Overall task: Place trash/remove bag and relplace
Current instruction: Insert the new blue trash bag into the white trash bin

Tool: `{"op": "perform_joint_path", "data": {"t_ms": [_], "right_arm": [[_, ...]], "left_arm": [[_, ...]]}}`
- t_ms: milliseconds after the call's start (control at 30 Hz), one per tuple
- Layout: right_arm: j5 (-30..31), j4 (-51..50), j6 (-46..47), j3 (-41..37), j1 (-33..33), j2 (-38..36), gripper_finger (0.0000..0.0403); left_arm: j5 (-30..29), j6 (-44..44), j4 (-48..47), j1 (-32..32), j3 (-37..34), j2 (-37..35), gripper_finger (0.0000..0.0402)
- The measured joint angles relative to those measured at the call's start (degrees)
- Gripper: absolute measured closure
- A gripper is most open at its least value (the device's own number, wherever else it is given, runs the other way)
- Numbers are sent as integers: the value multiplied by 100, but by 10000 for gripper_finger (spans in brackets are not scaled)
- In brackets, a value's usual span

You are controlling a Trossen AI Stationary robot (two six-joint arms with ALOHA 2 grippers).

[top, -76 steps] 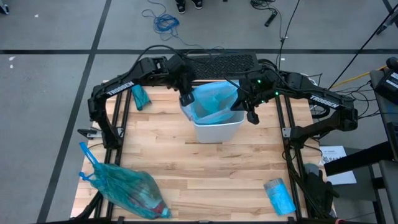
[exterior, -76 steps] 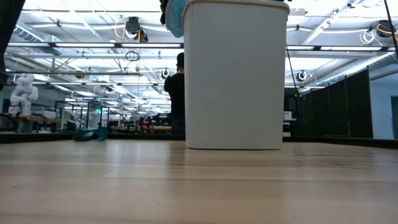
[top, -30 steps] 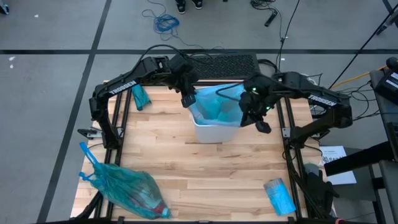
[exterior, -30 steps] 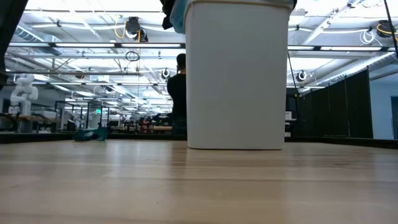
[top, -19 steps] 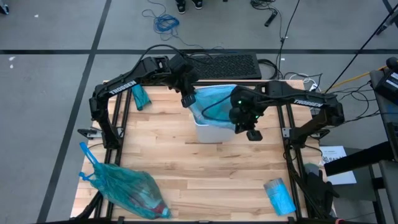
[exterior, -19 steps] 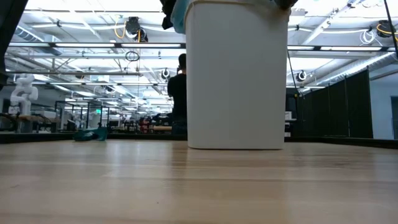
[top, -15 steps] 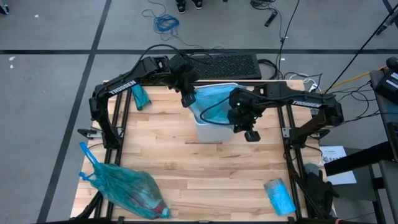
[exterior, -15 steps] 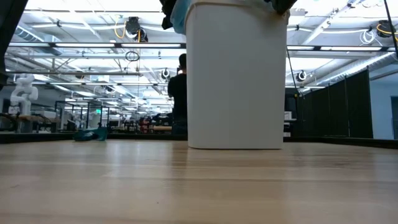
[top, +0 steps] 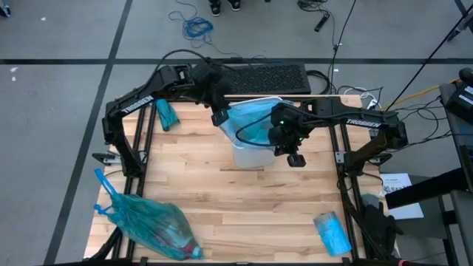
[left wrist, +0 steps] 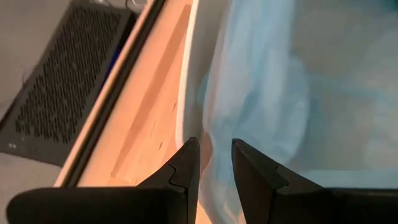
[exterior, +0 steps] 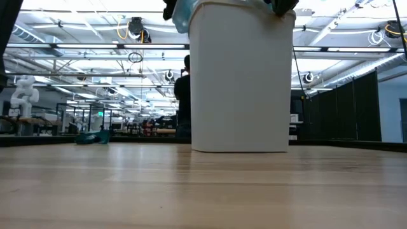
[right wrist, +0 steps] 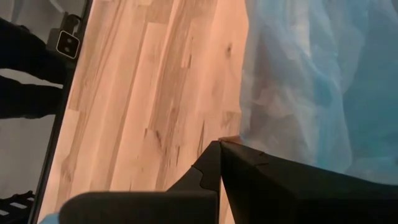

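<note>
**Seating the fresh liner over the bin rim**

I have both arms at the white bin (top: 257,154), which stands near the middle of the tabletop's far edge, and I am fitting a new pale blue liner (top: 256,122) into it. The trash itself is already out of the way: it sits inside the tied teal bag (top: 151,225) lying at the near left corner of the tabletop (top: 244,207).

My left gripper (left wrist: 210,163) is at the bin's far left rim. Its jaws stand slightly apart with the liner's edge beyond their tips, so I judge it is not pinching the film against the rim, and the wrist view does not show firm contact on both sides. My right gripper (right wrist: 219,149) is at the near right side of the bin, jaws fully closed; I cannot tell from the pictures whether any film is trapped between them, only that blue plastic hangs just beside the tips.

To do this step well, I think I need to:

- get a steady left hold as an anchor, since the film will slip back into the bin if that corner lets go;
- draw the right side outward and down over the rim, not across, so the liner's mouth spreads evenly;
- move slowly, because the film is thin and a closed tip dragged along the edge could tear it or tip the light bin.

2 folded spare bags lie apart: one (top: 167,114) near the far left corner, one (top: 332,231) near the near right corner.
</note>
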Motion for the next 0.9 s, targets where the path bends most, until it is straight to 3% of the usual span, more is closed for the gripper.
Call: {"op": "perform_joint_path", "data": {"t_ms": [267, 367, 467, 633, 900], "right_arm": [[-4, 62, 2, 0, 0, 0, 403], [-9, 64, 5, 0, -7, 0, 403], [-11, 66, 46, 0, -7, 0, 403], [-20, 79, 46, 0, -10, 0, 403], [-44, 152, 38, 0, -117, 0, 403]], "left_arm": [[-55, 0, 31, 2, 237, -194, 313], [420, 2, 31, -71, 237, -196, 313], [785, 204, 31, -353, 240, -196, 313], [828, 724, 36, -832, 244, -93, 313], [909, 785, -20, -1288, 246, 162, 313]]}}
